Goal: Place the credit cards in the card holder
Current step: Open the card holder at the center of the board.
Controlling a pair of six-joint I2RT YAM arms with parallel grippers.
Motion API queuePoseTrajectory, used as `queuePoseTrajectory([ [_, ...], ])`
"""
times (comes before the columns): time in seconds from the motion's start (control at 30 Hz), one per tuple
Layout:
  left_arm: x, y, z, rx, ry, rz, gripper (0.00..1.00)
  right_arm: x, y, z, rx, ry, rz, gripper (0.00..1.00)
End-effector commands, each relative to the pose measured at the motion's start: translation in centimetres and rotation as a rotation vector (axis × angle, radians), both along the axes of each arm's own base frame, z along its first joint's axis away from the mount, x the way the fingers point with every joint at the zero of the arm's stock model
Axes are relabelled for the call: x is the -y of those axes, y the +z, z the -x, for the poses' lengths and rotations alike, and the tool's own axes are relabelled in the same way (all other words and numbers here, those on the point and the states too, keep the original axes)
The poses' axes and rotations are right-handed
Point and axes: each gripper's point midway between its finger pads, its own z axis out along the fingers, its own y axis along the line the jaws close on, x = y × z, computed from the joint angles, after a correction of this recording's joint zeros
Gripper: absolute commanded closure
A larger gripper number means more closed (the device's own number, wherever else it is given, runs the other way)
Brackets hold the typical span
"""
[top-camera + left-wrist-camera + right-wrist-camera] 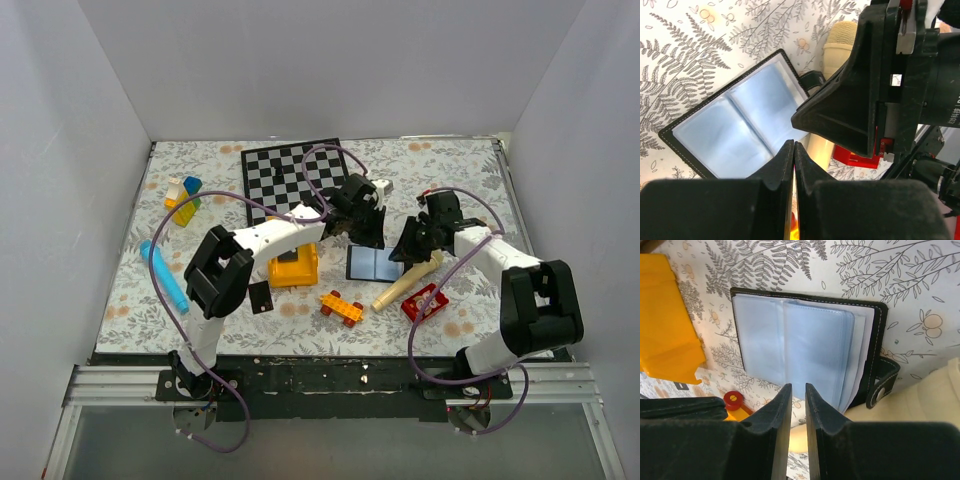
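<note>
The card holder lies open on the floral cloth, blue-grey pockets up, with its snap tab at the right in the right wrist view. One credit card, thin and black, lies flat on the cloth near the left arm's elbow. My left gripper hangs over the holder's far edge; its jaws are shut with nothing showing between them. My right gripper is at the holder's right edge. Its jaws stand a narrow gap apart and hold nothing.
A yellow box sits just left of the holder. An orange toy car, a beige wooden piece and a red toy lie in front. A chessboard is behind, with coloured blocks and a blue tube at the left.
</note>
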Motion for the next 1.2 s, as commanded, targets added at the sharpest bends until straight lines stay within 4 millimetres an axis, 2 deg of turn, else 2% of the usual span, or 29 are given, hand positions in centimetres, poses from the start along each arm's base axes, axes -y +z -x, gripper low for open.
queuePoseTrajectory([
  [0.0,-1.4,-2.0,0.4,-0.021,0.023,-0.028,1.0,-1.1,-0.2,-1.0,-0.001,0.035,-0.05,0.76],
  [0.2,-2.3,-4.8,0.9,-0.037,0.039,-0.055,1.0,-0.8,-1.9,-1.1,-0.043,0.045,-0.017,0.76],
  [0.47,-2.3,-7.2,0.8,-0.063,0.035,-0.099,1.0,1.4,-3.5,-1.2,-0.081,0.017,0.136,0.77],
  [0.53,-2.4,-8.0,0.6,-0.064,0.039,-0.113,1.0,1.3,-3.6,-1.2,-0.081,0.034,0.143,0.79],
  [0.7,-3.1,-9.0,0.3,-0.061,0.06,-0.148,1.0,1.3,-3.6,-1.6,-0.088,0.034,0.17,0.91],
  [0.83,-4.2,-9.7,0.1,-0.083,0.087,-0.175,1.0,1.2,-3.7,-1.6,-0.095,0.042,0.178,0.99],
  [1.17,-8.5,-10.3,0.0,-0.094,0.161,-0.226,1.0,1.1,-3.7,-1.6,-0.099,0.047,0.213,0.99],
])
